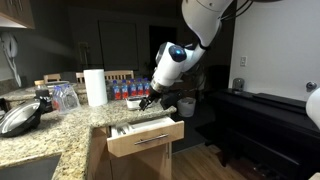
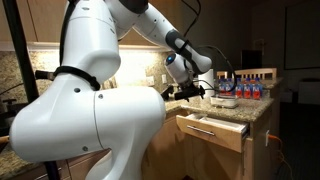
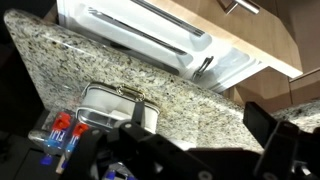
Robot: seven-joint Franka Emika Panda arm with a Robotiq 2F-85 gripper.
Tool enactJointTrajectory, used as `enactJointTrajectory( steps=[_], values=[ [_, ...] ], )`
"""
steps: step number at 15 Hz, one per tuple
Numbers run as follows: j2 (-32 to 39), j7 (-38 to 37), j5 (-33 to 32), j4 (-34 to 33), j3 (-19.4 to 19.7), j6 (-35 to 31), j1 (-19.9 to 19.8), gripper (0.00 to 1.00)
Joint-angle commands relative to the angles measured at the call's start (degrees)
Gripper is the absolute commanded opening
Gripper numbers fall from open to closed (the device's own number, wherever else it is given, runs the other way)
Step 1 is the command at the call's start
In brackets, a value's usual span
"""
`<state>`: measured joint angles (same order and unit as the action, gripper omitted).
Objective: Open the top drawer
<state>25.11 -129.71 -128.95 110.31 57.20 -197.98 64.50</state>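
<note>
The top drawer (image 1: pixel 146 140) stands pulled out from under the granite counter, with its light-wood front and silver bar handle facing the room and its white interior showing. It also shows in the other exterior view as the drawer (image 2: pixel 212 134). In the wrist view the drawer (image 3: pixel 140 28) lies across the top, with its wood front to the right. My gripper (image 1: pixel 150 101) hovers just above the counter edge behind the drawer, apart from the handle. The gripper (image 3: pixel 200 140) is open, with nothing between its fingers.
On the counter are a paper towel roll (image 1: pixel 95 87), a row of blue-labelled bottles (image 1: pixel 130 91), a dark pan (image 1: pixel 20 118) and a white container (image 3: pixel 118 108). A dark piano (image 1: pixel 270 110) stands to one side. The taller cabinet door (image 1: pixel 140 168) is below the drawer.
</note>
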Motion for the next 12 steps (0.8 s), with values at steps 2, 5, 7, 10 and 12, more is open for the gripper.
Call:
enactJointTrajectory(
  steps=[2, 5, 7, 10, 12],
  values=[
    [1.39, -1.73, 6.99, -2.4, -9.15, 0.06, -10.44, 1.0],
    [3.66, -1.79, 10.32, -4.26, -12.52, 0.1, -14.96, 1.0],
    [5.47, -1.9, 11.72, -5.36, -13.89, 0.13, -17.45, 1.0],
    [8.37, -2.16, 12.91, -6.25, -16.69, 0.13, -21.26, 1.0],
    [10.07, -2.43, 12.96, -6.57, -18.87, 0.13, -23.55, 1.0]
  ],
)
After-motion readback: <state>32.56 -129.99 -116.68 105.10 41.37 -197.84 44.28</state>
